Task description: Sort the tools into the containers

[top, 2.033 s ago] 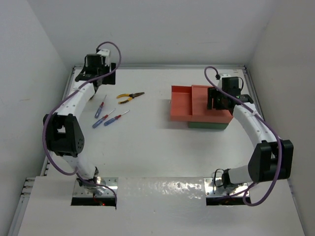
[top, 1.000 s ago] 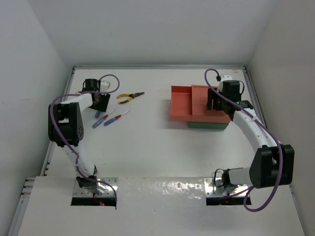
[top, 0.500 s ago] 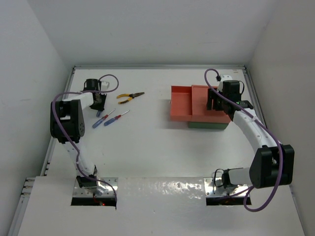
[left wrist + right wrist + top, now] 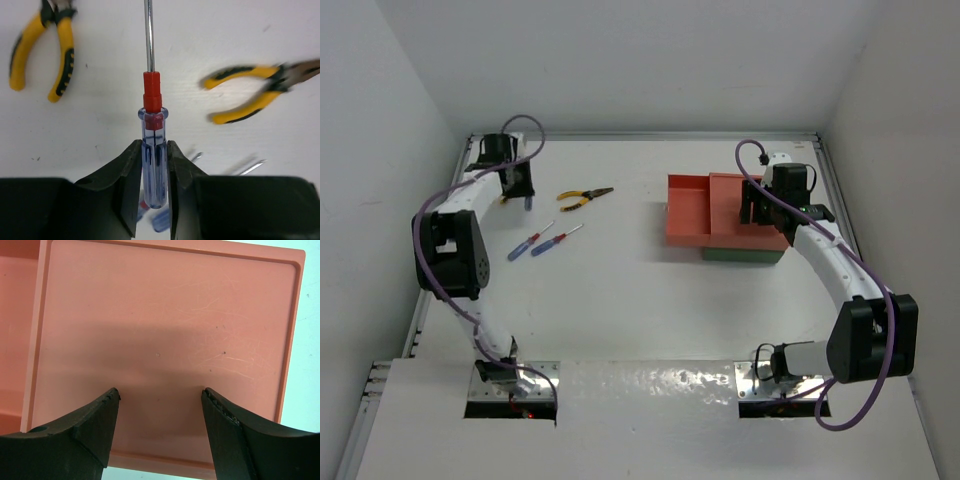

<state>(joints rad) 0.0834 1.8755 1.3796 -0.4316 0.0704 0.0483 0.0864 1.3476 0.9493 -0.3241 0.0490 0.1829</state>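
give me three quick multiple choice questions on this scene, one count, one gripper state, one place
1. How many pliers show in the left wrist view?
A two
B one
C three

2. The left gripper is
A open and empty
B shut on a screwdriver
C shut on pliers

3. The right gripper is over
A pliers
B a screwdriver
C the red tray

Answers:
1 A: one pair lies at each side of that view.
2 B: its jaws clamp the blue handle.
3 C: the right wrist view shows red tray beneath its open jaws.
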